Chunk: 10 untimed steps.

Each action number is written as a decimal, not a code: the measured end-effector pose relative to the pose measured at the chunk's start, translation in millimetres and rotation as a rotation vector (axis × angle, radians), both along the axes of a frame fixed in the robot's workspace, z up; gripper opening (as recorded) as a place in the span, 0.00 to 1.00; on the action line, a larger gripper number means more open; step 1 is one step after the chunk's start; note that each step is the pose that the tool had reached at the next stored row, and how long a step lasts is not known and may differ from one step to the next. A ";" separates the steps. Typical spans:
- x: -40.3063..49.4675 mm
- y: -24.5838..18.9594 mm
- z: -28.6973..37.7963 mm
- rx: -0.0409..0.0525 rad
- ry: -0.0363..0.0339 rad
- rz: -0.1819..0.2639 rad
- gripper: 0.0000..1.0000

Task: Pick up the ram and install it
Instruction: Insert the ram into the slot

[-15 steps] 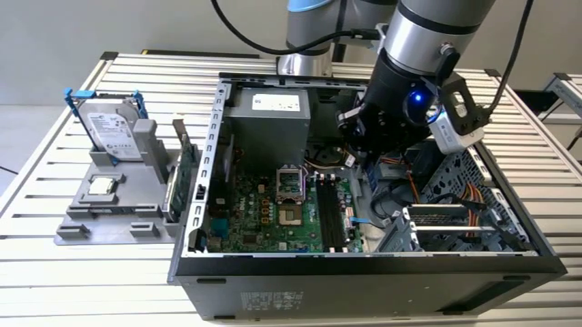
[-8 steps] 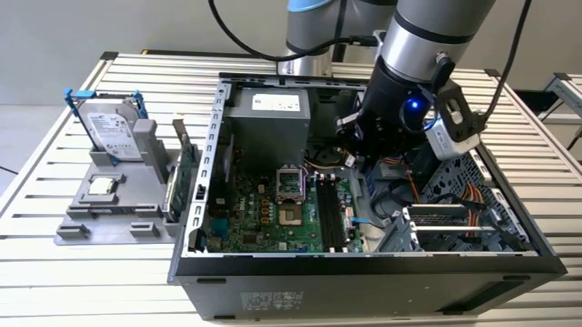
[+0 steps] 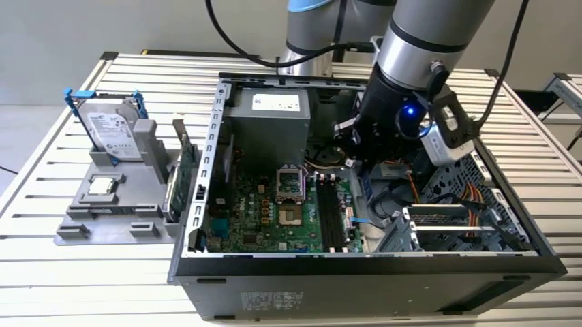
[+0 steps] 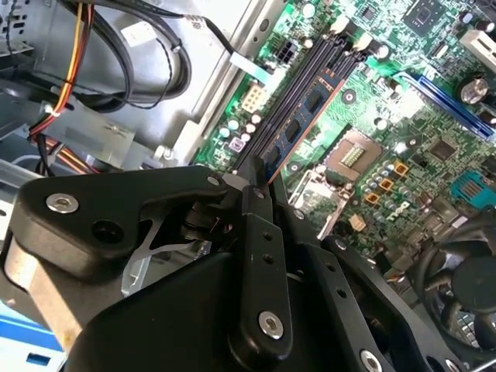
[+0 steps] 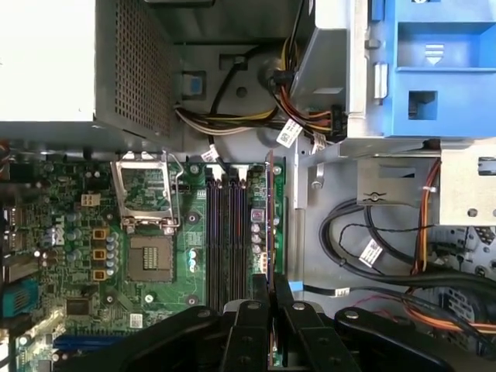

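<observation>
1. A robot arm (image 3: 423, 41) reaches down into an open computer case (image 3: 364, 266), which lies on a table (image 3: 82, 272) made of slats
2. The gripper (image 5: 271, 298) is pinched tight on the middle of the ram (image 5: 269, 221)
3. In both wrist views its black fingers (image 4: 260, 256) press the thin stick from two sides
4. The ram is inside the case, standing on its long edge over the green board (image 3: 264, 211), toward the exterior view's right side of that board
5. It runs the same way as the long black slots (image 5: 225, 232) and is right by them, but the pictures do not show if it touches a slot
6. A square chip socket (image 5: 147, 194) with a metal frame sits on the board near the slots, a little apart from the ram
7. A round black fan (image 4: 457, 271) is well away from that socket
8. Black, orange and yellow wires (image 5: 387, 263) lie in the case beside the board
9. Outside the case, on the exterior view's left, a grey holder (image 3: 118, 211) stands on the table
10. A hard drive (image 3: 114, 133) in a blue frame stands up at the holder's far end
11. A wider green card (image 3: 185, 177) with a metal strip stands on the holder's side next to the case
</observation>
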<state>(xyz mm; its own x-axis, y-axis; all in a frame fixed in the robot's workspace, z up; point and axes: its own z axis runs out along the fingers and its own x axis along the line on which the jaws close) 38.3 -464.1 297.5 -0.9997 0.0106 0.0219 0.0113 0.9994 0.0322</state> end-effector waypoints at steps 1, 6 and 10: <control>-0.2 -0.1 -1.1 -0.0001 0.0000 0.000 0.00; -1.1 -0.9 -7.7 0.0000 0.0000 0.000 0.00; -1.9 -1.6 -12.3 -0.0002 0.0000 0.000 0.00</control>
